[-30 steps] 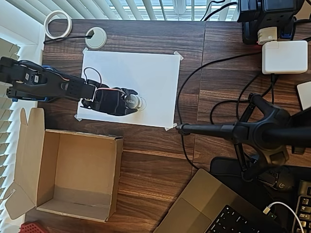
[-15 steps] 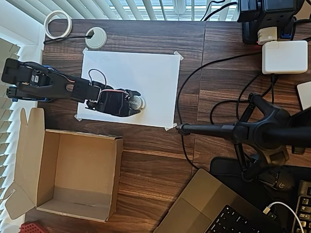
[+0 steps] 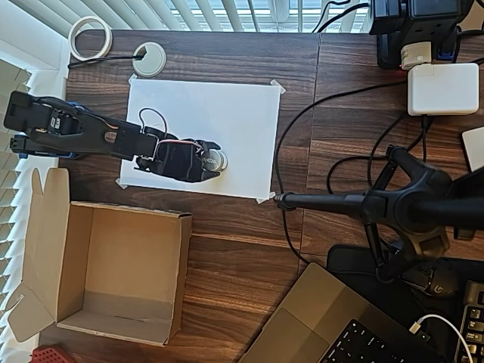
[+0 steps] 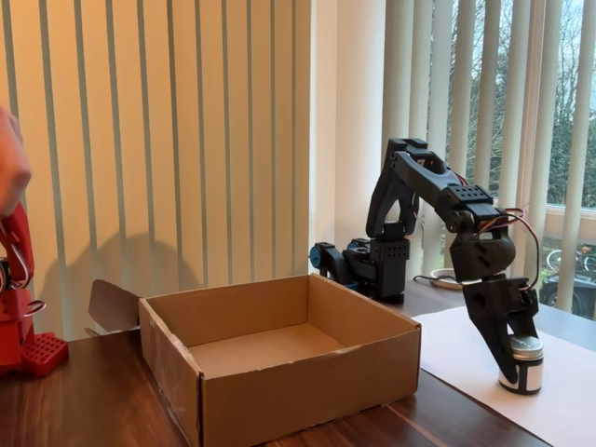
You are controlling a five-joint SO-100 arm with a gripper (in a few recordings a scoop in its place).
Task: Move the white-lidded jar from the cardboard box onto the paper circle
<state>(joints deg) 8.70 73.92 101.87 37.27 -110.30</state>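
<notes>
Cardboard box [image 4: 279,363] empty; laptop [image 3: 333,325], cables [image 3: 302,121] nearby.

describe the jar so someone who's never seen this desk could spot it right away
Find the white sheet of paper taped to the dark wooden desk, above the open cardboard box in the overhead view. Near the sheet's lower edge, at the tip of the black arm's gripper, stands the white-lidded jar: small, round and shiny-sided, unlike the flat white grommet set in the desk.

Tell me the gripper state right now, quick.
Gripper: shut on the white-lidded jar, which sits on the white paper.
</notes>
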